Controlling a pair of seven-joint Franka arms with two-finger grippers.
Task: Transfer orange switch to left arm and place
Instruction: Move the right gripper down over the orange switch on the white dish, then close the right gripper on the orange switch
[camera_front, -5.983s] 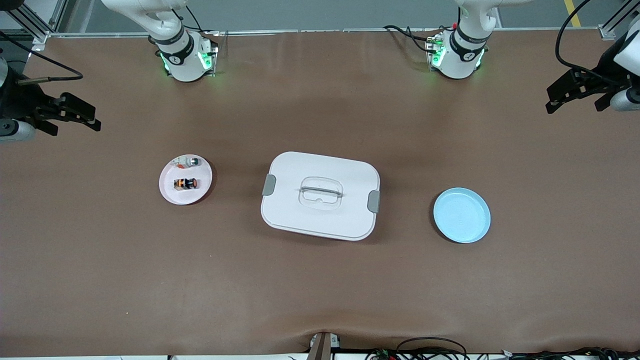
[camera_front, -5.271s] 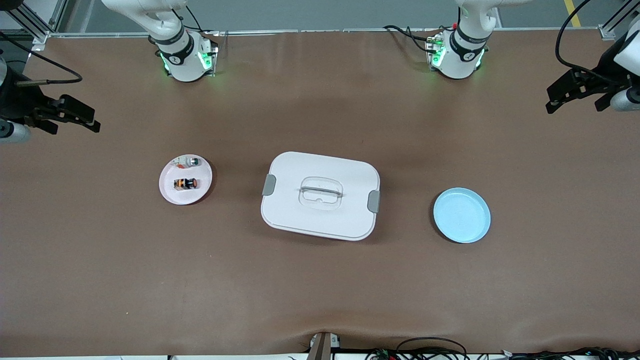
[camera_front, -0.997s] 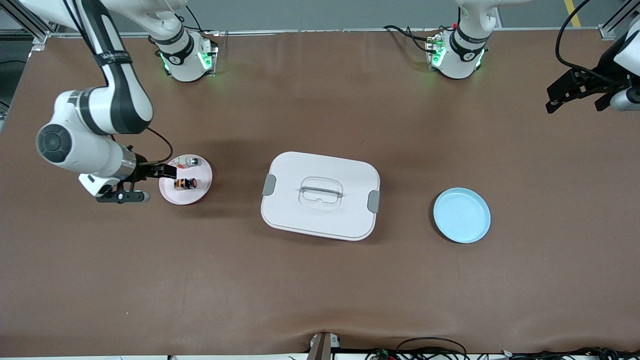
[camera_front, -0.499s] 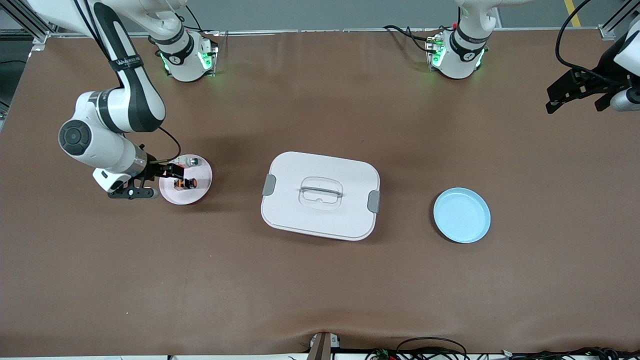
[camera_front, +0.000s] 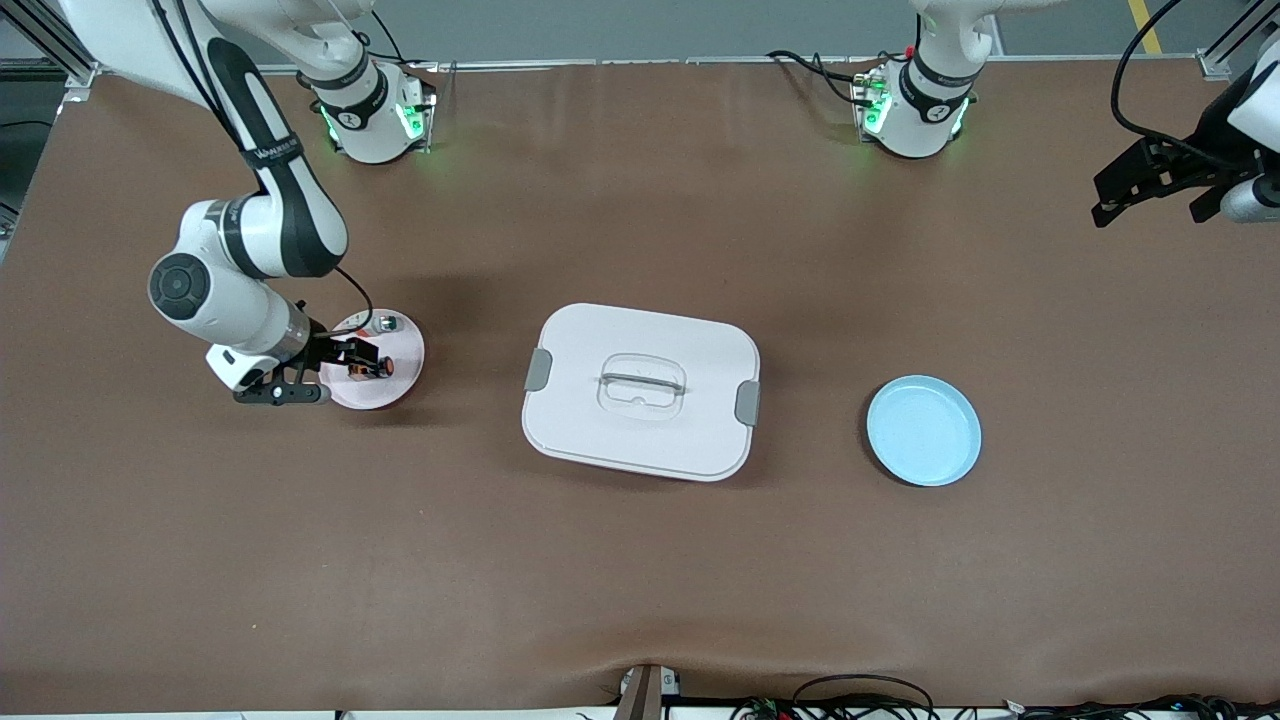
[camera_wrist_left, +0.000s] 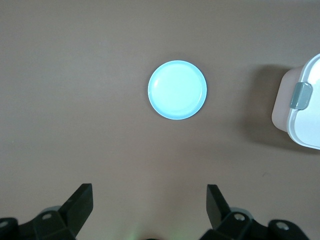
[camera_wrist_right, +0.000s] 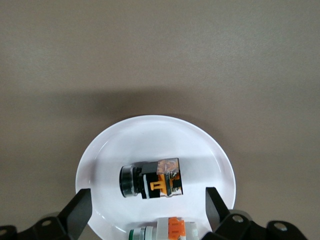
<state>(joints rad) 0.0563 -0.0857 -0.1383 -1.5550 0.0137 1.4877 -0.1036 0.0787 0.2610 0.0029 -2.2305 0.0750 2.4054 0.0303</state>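
Object: small black blocky orange switch (camera_front: 371, 369) lying on its side on round pink plate (camera_front: 400, 385), long axis across right pincer's (camera_wrist_right: 147, 212) gap | right pincer: apart, over plate edge, nearer arm | left pincer (camera_wrist_left: 150, 207): apart, waiting high, well off.

Box (camera_front: 640, 392) mid-table between pink plate (camera_front: 400, 385) and blue plate (camera_front: 923, 431)

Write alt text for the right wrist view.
The orange switch lies on its side on a pink plate, between the open right gripper's fingers. A second part lies beside it on the plate, on a brown table.
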